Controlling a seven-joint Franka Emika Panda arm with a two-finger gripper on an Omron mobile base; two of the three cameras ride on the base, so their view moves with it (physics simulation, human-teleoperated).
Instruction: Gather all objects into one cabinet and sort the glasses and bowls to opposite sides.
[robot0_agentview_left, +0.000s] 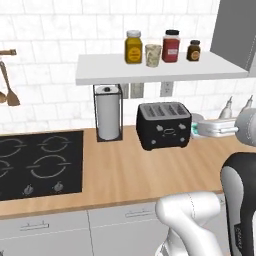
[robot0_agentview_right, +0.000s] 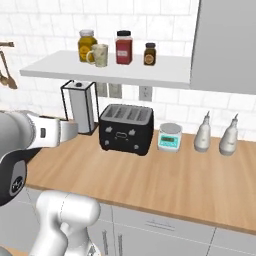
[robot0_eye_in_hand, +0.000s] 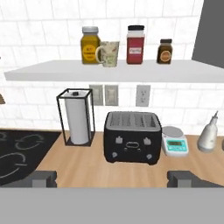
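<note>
Beige and speckled, the mug (robot0_agentview_left: 153, 55) stands on the white shelf (robot0_agentview_left: 100, 70) between a yellow jar (robot0_agentview_left: 133, 47) and a red jar (robot0_agentview_left: 171, 46), high above the counter (robot0_agentview_left: 125, 170). In the right base view the mug's handle points left, toward the yellow jar. In the hand view the tool (robot0_eye_in_hand: 113, 178) is released, its tips wide apart, low before the toaster (robot0_eye_in_hand: 132, 137). I judge it should rise and approach the mug straight, avoiding both jars.

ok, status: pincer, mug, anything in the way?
Pincer open, empty, back from the counter. Beige mug on the shelf between yellow jar and red jar. Toaster below.
</note>
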